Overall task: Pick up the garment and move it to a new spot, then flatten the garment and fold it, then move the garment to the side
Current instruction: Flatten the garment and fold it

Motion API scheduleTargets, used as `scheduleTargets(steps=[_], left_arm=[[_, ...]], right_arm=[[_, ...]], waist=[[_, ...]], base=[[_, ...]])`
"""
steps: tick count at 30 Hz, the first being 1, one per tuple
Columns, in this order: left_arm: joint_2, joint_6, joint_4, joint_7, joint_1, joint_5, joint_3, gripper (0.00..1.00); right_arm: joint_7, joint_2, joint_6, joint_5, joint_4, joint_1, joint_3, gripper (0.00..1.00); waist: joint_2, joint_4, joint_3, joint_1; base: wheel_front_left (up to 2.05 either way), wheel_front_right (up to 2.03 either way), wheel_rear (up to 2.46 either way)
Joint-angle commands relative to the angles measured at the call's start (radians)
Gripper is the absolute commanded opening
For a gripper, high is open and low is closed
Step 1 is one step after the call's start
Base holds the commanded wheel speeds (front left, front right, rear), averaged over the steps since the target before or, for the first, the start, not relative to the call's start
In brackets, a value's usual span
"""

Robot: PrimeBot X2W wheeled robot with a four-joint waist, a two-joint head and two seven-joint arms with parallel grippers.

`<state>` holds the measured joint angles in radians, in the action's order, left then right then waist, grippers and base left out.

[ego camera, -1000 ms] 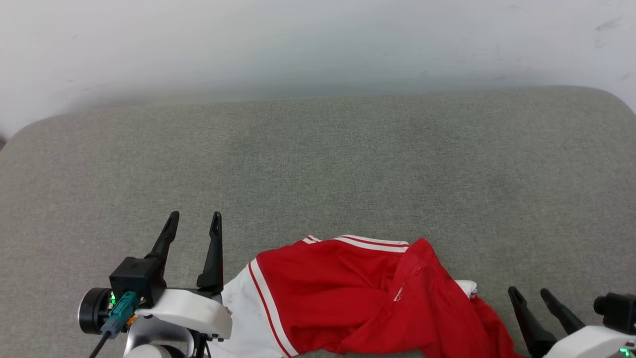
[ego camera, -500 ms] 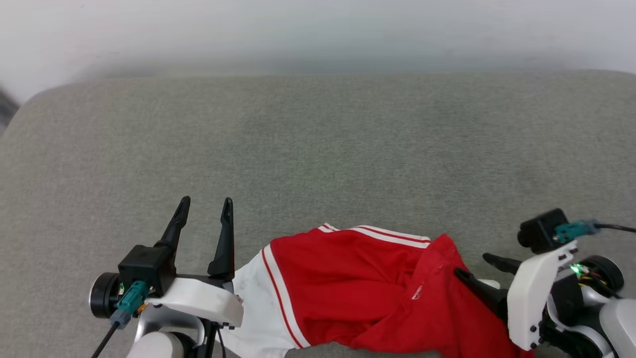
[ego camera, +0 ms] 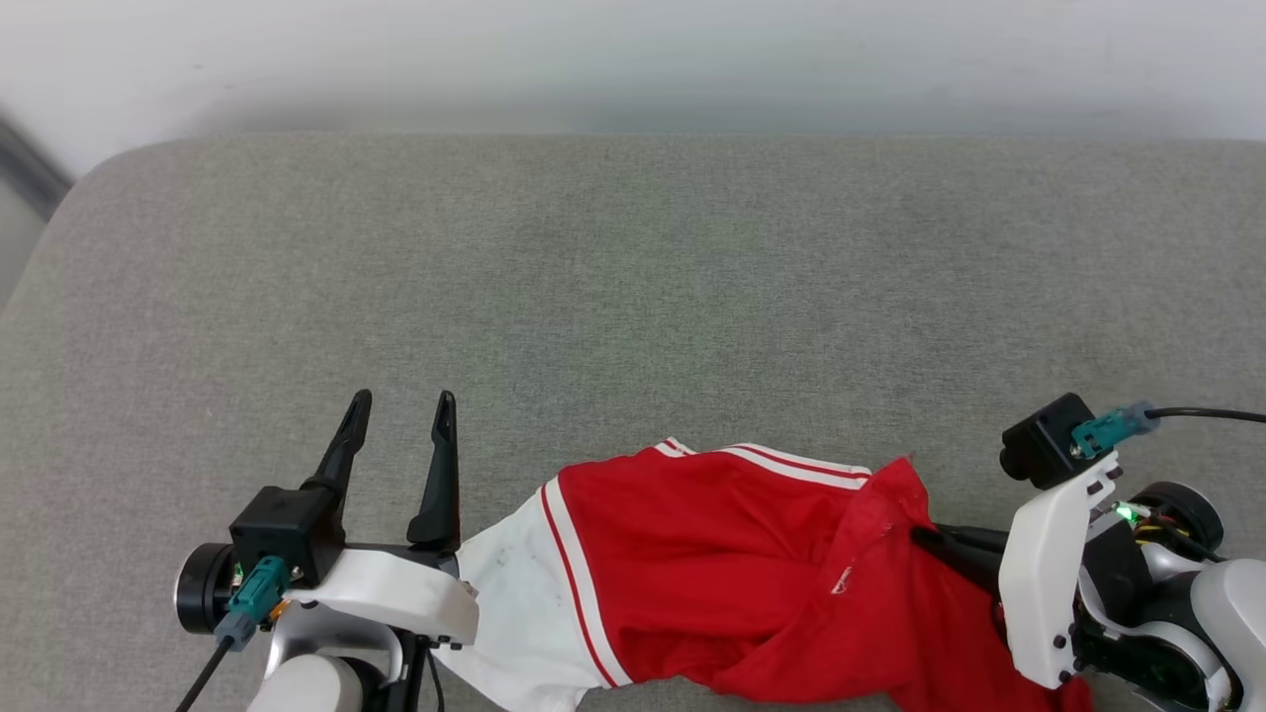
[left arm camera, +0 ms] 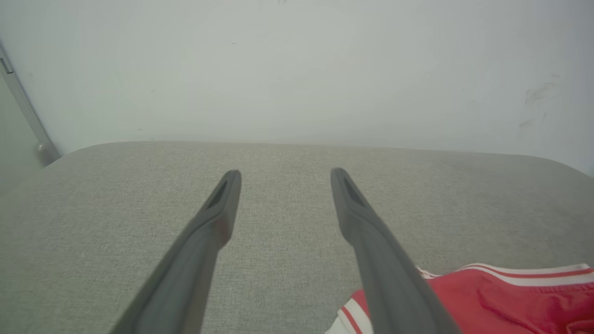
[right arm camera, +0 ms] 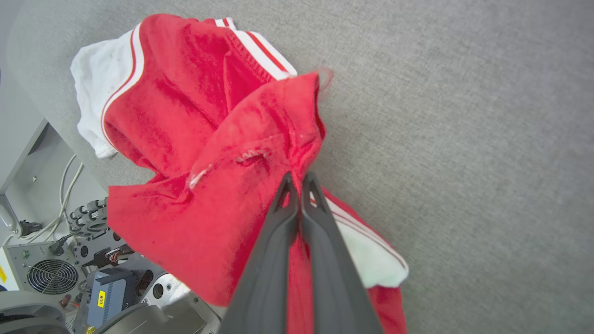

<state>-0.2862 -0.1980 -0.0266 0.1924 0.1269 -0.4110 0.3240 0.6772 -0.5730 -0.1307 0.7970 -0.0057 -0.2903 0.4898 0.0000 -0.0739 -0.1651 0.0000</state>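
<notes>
Barely started: crumpled bright red fabric garment with white striped ends (ego camera: 732, 564) at 6 o'clock on grey cushion (ego camera: 633, 297), right gripper (right arm camera: 299, 182) fingers pinching its red fold, left gripper (ego camera: 406, 398) fingers open, empty; move/flatten/fold pending.

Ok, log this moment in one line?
stage: grasp | right gripper: shut on garment | left gripper: open, empty | garment: crumpled on grey cushion

Soft red cloth garment (ego camera: 712, 564) on coarse grey woven upholstery (ego camera: 633, 297).
</notes>
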Motion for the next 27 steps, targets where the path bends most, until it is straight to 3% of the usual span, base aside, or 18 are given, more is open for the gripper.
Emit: scheduleTargets(steps=[1, 10, 16, 17, 18, 19, 27], left_arm=[[-0.006, -0.003, 0.002, 0.005, -0.006, -0.006, -0.004, 1.00], [-0.019, -0.013, -0.017, -0.011, -0.020, -0.001, 0.000, 1.00], [-0.024, -0.015, -0.027, -0.021, -0.022, -0.001, 0.008, 1.00], [-0.025, -0.015, -0.027, -0.023, -0.021, -0.001, 0.009, 1.00], [-0.026, -0.014, -0.025, -0.023, -0.020, -0.002, 0.009, 1.00], [-0.027, -0.013, -0.024, -0.023, -0.020, -0.003, 0.010, 1.00], [-0.034, -0.018, -0.018, -0.023, -0.034, -0.009, 0.010, 1.00]], right_arm=[[-0.004, -0.010, 0.000, -0.010, -0.026, -0.012, 0.002, 0.00], [0.050, 0.006, 0.000, -0.099, -0.236, 0.141, 0.049, 0.00], [0.053, 0.080, 0.000, -0.129, -0.181, 0.260, 0.107, 0.00], [0.040, 0.088, 0.000, -0.142, -0.159, 0.267, 0.108, 0.05], [0.023, 0.100, 0.000, -0.147, -0.137, 0.272, 0.106, 0.32], [-0.004, 0.117, 0.000, -0.153, -0.119, 0.276, 0.100, 1.00], [-0.298, 0.176, 0.000, -0.227, -0.120, 0.276, 0.055, 1.00]], waist=[[0.0000, 0.008, 0.005, 0.0000], [0.0000, 0.046, 0.030, 0.0000], [0.0000, 0.061, 0.035, 0.0000], [0.0000, 0.062, 0.035, 0.0000], [0.0000, 0.064, 0.035, 0.0000], [0.0000, 0.065, 0.035, 0.0000], [0.0000, 0.075, 0.046, 0.0000]], base=[[0.00, 0.00, 0.00], [0.00, 0.00, 0.00], [0.00, 0.00, 0.00], [0.00, 0.00, 0.00], [0.00, 0.00, 0.00], [0.00, 0.00, 0.00], [0.00, 0.00, 0.00]])
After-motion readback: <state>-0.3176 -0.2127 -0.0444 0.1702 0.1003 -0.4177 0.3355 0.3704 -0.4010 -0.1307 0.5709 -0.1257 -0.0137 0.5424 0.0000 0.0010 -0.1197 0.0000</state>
